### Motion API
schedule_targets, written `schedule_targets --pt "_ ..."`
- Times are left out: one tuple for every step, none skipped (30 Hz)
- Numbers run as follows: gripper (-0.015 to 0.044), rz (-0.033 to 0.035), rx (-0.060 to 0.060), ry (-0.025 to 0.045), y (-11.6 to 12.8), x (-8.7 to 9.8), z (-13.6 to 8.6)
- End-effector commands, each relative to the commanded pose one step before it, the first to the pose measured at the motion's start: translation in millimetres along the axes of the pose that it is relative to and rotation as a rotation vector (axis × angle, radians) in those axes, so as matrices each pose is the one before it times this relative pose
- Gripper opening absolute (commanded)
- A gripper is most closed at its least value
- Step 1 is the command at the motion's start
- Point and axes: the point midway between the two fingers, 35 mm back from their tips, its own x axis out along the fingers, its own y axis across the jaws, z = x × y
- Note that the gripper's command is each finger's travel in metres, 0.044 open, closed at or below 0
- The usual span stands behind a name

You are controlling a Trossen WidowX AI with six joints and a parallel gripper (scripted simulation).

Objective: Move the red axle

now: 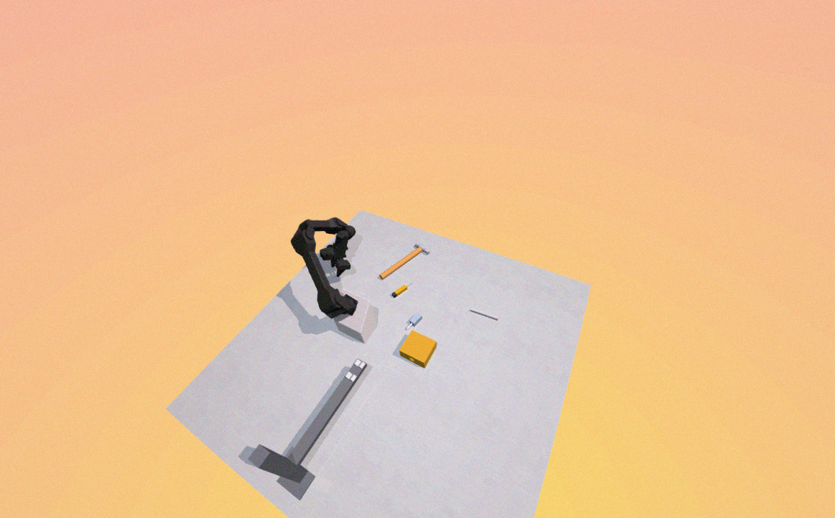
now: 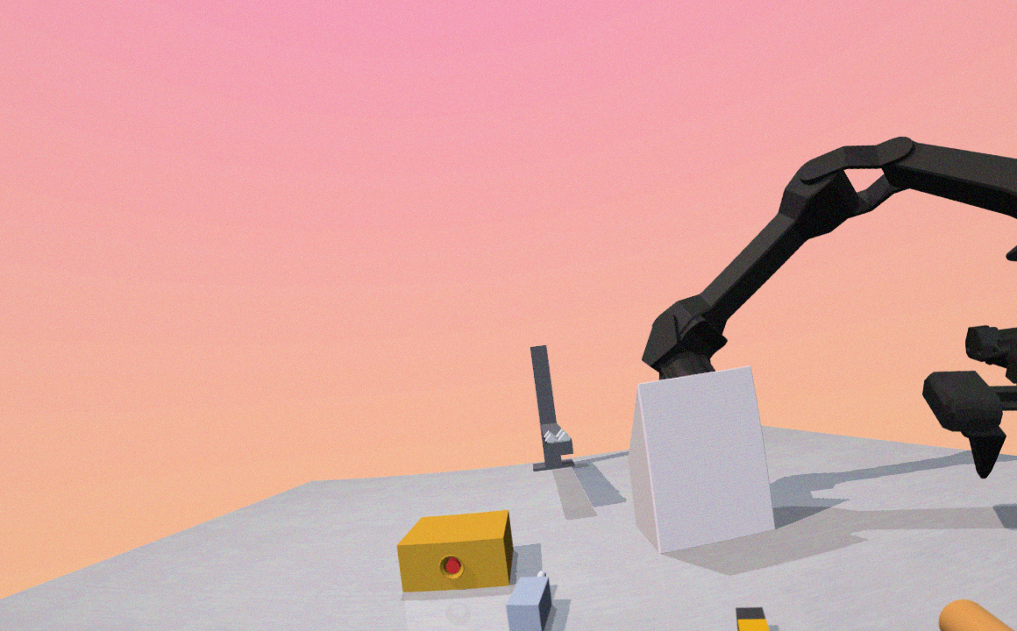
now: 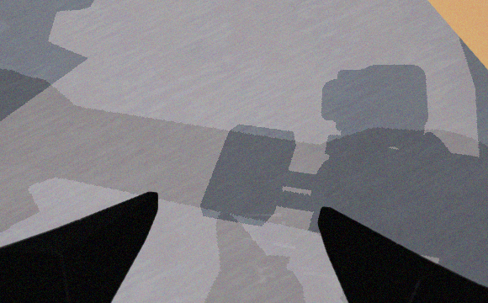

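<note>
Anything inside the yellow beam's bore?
Yes: in the exterior view, the red axle shows as a round end in the hole of the yellow beam. The rest is hidden by the beam, so its length and how deep it runs can't be told.

The red axle [image 2: 451, 565] seems recessed inside the yellow beam [image 1: 417, 348] [image 2: 455, 552], flat on the table

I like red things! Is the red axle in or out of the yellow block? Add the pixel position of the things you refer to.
In: the red axle's end [image 2: 452, 565] shows inside the round hole in the yellow block [image 1: 419, 346] [image 2: 461, 528].
</note>
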Motion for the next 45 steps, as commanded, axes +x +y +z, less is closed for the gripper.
schedule_targets --pt "0.0426 -0.00005 0.0 0.0001 0.23 -1.77 0.94" --pt "0.044 -0.00009 0.0 0.00019 0.47 -3.23 1.68" --pt "0.044 -0.00007 0.0 0.00016 0.41 -2.77 1.44" --pt "0.044 -0.00006 0.0 0.00014 0.38 -2.47 1.28" --pt "0.044 -0.00003 0.0 0.00007 0.2 -1.27 0.66" --pt "0.044 -0.00003 0.0 0.00008 0.22 -1.43 0.74" --pt "0.044 -0.00004 0.0 0.00009 0.24 -1.56 0.81" --pt "0.044 -0.00004 0.0 0.00009 0.26 -1.69 0.88" --pt "0.044 -0.00004 0.0 0.0001 0.27 -1.76 0.92" --pt "0.044 -0.00004 0.0 0.0001 0.28 -1.78 0.93" --pt "0.044 -0.00004 0.0 0.0001 0.28 -1.79 0.93" --pt "0.044 -0.00004 0.0 0.0001 0.28 -1.78 0.92" --pt "0.044 -0.00004 0.0 0.00009 0.27 -1.76 0.92" --pt "0.044 -0.00004 0.0 0.00009 0.27 -1.74 0.91" --pt "0.044 -0.00004 0.0 0.00009 0.27 -1.72 0.9" --pt "0.044 -0.00004 0.0 0.00009 0.27 -1.71 0.89" --pt "0.044 -0.00004 0.0 0.00009 0.27 -1.7 0.89" --pt "0.044 -0.00004 0.0 0.00009 0.27 -1.7 0.89" --pt "0.044 -0.00004 0.0 0.00009 0.27 -1.7 0.89" --pt "0.044 -0.00003 0.0 0.00009 0.27 -1.7 0.89" --pt "0.044 -0.00003 0.0 0.00009 0.27 -1.7 0.89" --pt "0.044 -0.00003 0.0 0.00009 0.27 -1.71 0.89" --pt "0.044 -0.00003 0.0 0.00009 0.27 -1.7 0.89" --pt "0.044 -0.00003 0.0 0.00008 0.27 -1.7 0.89" --pt "0.044 -0.00003 0.0 0.00008 0.27 -1.7 0.89" --pt "0.044 -0.00003 0.0 0.00008 0.27 -1.7 0.89" --pt "0.044 -0.00003 0.0 0.00008 0.27 -1.7 0.89" --pt "0.044 -0.00003 0.0 0.00008 0.27 -1.7 0.89" --pt "0.044 -0.00003 0.0 0.00008 0.27 -1.7 0.89" --pt "0.044 -0.00003 0.0 0.00008 0.27 -1.69 0.89" --pt "0.044 -0.00003 0.0 0.00008 0.27 -1.69 0.88" --pt "0.044 -0.00003 0.0 0.00008 0.27 -1.69 0.88" --pt "0.044 -0.00003 0.0 0.00008 0.27 -1.69 0.88" --pt "0.044 -0.00003 0.0 0.00008 0.26 -1.68 0.88" --pt "0.044 -0.00003 0.0 0.00008 0.26 -1.68 0.88" --pt "0.044 -0.00003 0.0 0.00008 0.27 -1.68 0.88" --pt "0.044 -0.00003 0.0 0.00008 0.27 -1.69 0.88" --pt "0.044 -0.00003 0.0 0.00008 0.27 -1.68 0.88" --pt "0.044 -0.00003 0.0 0.00007 0.27 -1.68 0.88" --pt "0.044 -0.00003 0.0 0.00007 0.27 -1.68 0.88" --pt "0.044 -0.00003 0.0 0.00007 0.27 -1.68 0.88" --pt "0.044 -0.00003 0.0 0.00007 0.27 -1.68 0.88" --pt "0.044 -0.00003 0.0 0.00007 0.27 -1.68 0.88" --pt "0.044 -0.00002 0.0 0.00007 0.27 -1.67 0.88" --pt "0.044 -0.00002 0.0 0.00007 0.26 -1.67 0.88"
